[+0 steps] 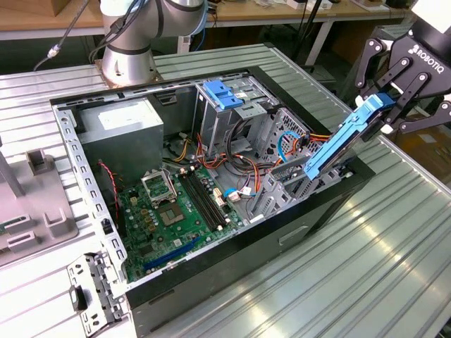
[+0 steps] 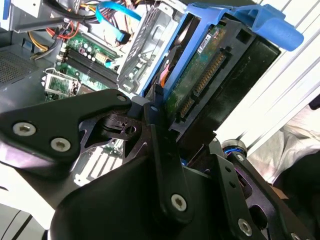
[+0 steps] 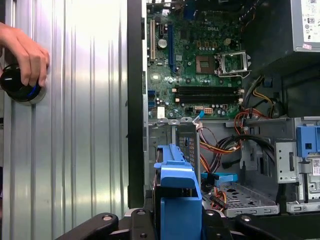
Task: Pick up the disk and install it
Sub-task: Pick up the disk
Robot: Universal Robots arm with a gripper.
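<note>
Fingers [image 1: 410, 88] pinch the tilted disk [image 1: 343, 143] above the open computer case [image 1: 211, 271].

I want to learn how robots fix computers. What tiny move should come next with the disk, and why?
Probably slide the disk a little further down along its slant into the metal bay. The gripper is shut on its upper end, it is tilted, and its lower end seems just at the bay's mouth, so most of it sticks out.
</note>
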